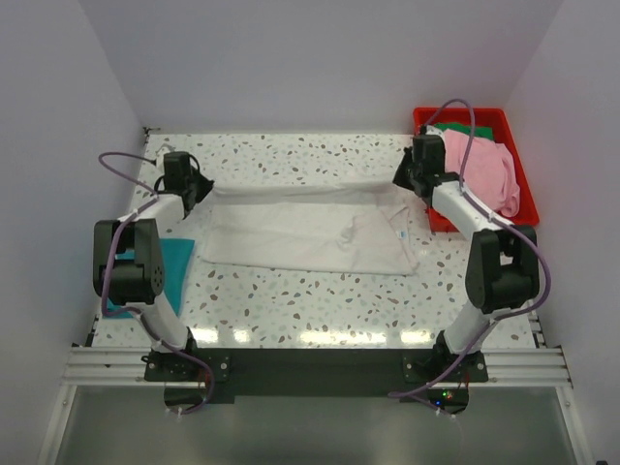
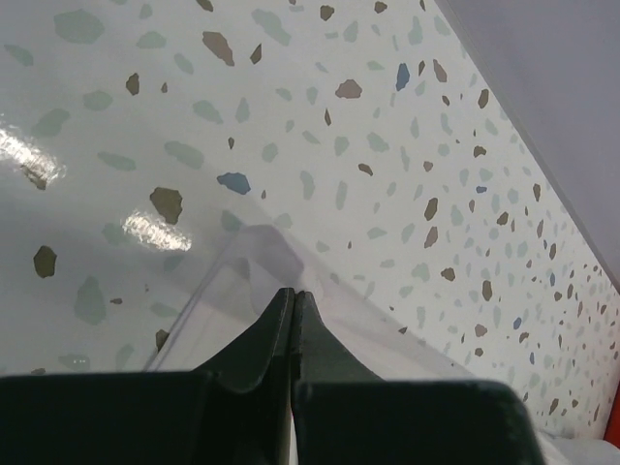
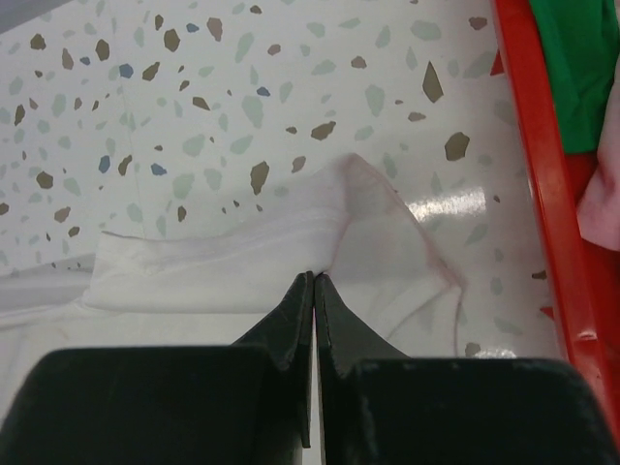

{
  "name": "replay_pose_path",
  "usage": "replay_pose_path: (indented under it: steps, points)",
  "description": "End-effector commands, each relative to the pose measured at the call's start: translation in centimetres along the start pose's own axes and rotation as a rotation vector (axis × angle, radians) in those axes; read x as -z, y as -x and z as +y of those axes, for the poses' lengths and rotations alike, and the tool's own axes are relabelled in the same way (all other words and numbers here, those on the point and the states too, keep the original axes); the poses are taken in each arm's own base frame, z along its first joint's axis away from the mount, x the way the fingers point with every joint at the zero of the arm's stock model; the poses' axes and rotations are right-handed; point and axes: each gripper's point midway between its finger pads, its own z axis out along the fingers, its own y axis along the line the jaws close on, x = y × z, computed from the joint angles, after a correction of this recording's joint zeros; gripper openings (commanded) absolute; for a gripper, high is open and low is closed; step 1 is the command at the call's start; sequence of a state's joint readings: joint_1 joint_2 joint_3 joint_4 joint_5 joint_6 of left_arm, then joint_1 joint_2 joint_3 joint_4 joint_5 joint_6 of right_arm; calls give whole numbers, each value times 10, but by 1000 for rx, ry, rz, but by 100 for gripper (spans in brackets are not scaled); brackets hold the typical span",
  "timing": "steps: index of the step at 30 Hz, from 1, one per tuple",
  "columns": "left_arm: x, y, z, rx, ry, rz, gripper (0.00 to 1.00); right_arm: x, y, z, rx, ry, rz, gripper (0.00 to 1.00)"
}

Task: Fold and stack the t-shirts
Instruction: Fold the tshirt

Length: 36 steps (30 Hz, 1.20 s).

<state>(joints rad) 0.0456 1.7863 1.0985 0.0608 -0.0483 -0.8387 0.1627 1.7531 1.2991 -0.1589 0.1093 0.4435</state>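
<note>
An off-white t-shirt lies spread across the middle of the table, and its far edge is stretched taut between my two grippers. At that edge's left end my left gripper is shut on the thin cloth, which fans out from the closed tips. At the right end my right gripper is shut on a bunched corner of the same shirt, pinched at the tips. A teal t-shirt lies flat at the left, partly under the left arm. A pink t-shirt and a green one lie in the bin.
The red plastic bin stands at the back right, close beside my right gripper; its rim runs down the right side of the right wrist view. White walls enclose the speckled table on three sides.
</note>
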Motion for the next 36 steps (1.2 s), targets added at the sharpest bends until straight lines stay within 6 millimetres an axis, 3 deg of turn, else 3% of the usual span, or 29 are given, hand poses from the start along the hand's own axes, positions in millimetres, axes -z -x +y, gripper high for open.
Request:
replay_pose_path:
  steps: [1, 3, 11, 22, 23, 24, 26, 27, 29, 33, 35, 36]
  points:
    - [18, 15, -3, 31, -24, -58, 0, 25, 19, 4, -42, 33, -86, 0]
    - [24, 10, 2, 36, -20, -52, 0, 29, 6, -1, -46, 30, -66, 0]
    - [39, -2, 14, 56, -12, -44, 0, 57, -12, -4, -53, 54, -65, 0]
    - [54, -30, 38, 87, 14, 0, 3, 69, -66, -18, -73, 65, 20, 1]
    - [57, -30, 36, 88, 5, -2, 14, 69, -70, -19, -74, 60, 26, 8]
    - [58, -33, 38, 88, -4, -1, 36, 69, -77, -23, -69, 54, 38, 16]
    - [68, -27, 34, 89, -35, -33, 49, 71, -81, -25, -66, 54, 45, 42]
    - [72, -29, 36, 86, -40, -37, 53, 73, -81, -23, -65, 63, 43, 49]
    - [80, -22, 34, 76, -44, -64, 55, 78, -77, -22, -61, 72, 34, 54]
    - [84, -18, 27, 52, -48, -65, 54, 81, -61, -8, -35, 88, 21, 54]
    - [84, -22, 19, 23, -54, -59, 52, 72, -65, 1, 12, 71, 43, 54]
    - [84, -16, 10, 14, -58, -71, 50, 70, -56, 11, 32, 70, 37, 53]
